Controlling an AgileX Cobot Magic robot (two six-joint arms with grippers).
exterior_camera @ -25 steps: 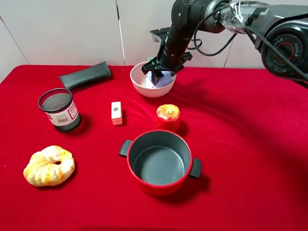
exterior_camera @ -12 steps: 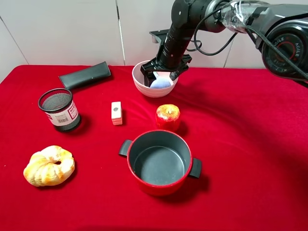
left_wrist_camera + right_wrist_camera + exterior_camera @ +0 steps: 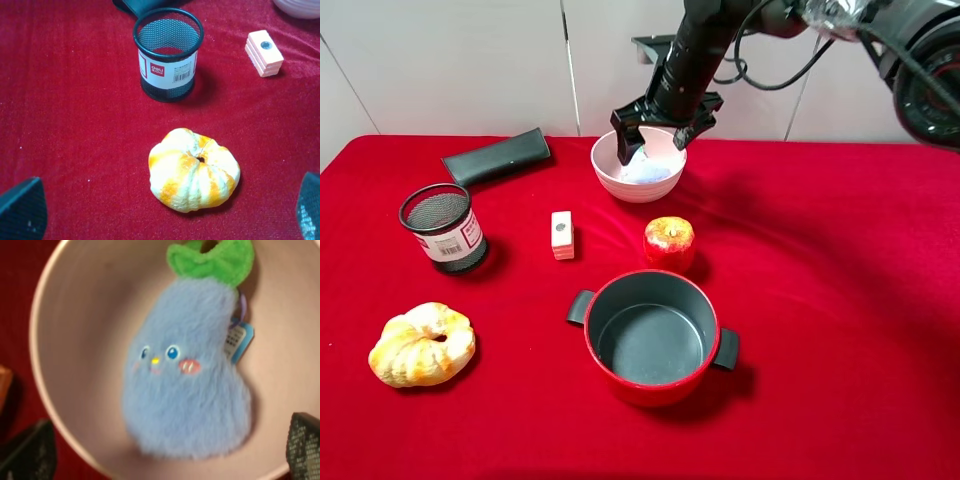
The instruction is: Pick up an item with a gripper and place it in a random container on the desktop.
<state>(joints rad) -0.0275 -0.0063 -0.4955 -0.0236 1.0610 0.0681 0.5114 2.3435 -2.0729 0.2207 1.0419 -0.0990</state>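
the left gripper [image 3: 165, 220] is hanging over the cloth [image 3: 75, 125], fingers spread wide, near the cup [image 3: 168, 55] and bun [image 3: 194, 170]. farther right, the toy [image 3: 187, 375] is lying face up inside the bowl [image 3: 640, 190]. the right gripper [image 3: 654, 138] is hovering just above it, jaws apart, gripping nothing.
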